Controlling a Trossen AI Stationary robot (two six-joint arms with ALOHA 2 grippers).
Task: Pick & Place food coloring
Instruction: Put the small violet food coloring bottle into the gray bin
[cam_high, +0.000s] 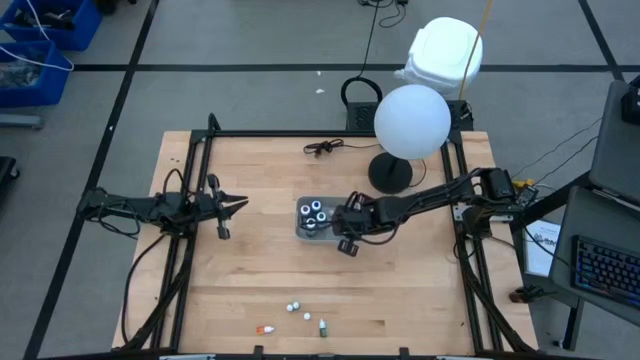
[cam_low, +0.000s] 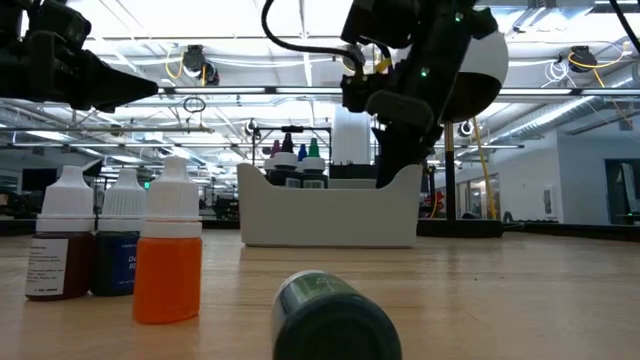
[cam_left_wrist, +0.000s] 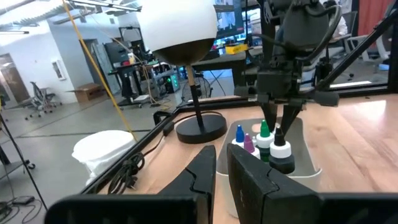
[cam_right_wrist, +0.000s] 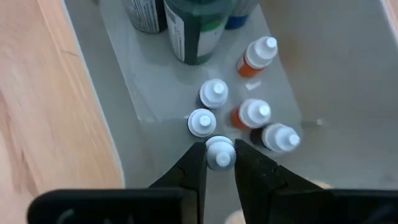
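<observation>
The grey tray (cam_high: 303, 228) stands mid-table and holds dark food coloring bottles (cam_high: 315, 212) with pale tops. In the right wrist view, several tiny white-capped bottles (cam_right_wrist: 249, 115) stand on the tray's floor (cam_right_wrist: 155, 93). My right gripper (cam_right_wrist: 221, 168) reaches down into the tray's right part and is still part open at one tiny bottle (cam_right_wrist: 219, 152). More tiny bottles (cam_high: 306, 316) stand or lie by the table's near edge. My left gripper (cam_high: 238, 203) waits level at the table's left, shut but for a narrow slit, with nothing between its fingers. My right gripper has the tiny bottle's white cap between its two fingers, not yet pinched. The fingers come from above, slanting down into the tray. The bottle stands upright, cap up. Its body is hidden under the cap, so whether it rests on the tray's floor cannot be told.
A lamp with a white globe (cam_high: 412, 120) and a dark base (cam_high: 390, 172) stands behind the tray, and a black cable (cam_high: 325, 147) lies at the far edge. Close to the low camera stand brown, blue and orange bottles (cam_low: 168, 255), and a dark green one (cam_low: 335, 315) lies on its side.
</observation>
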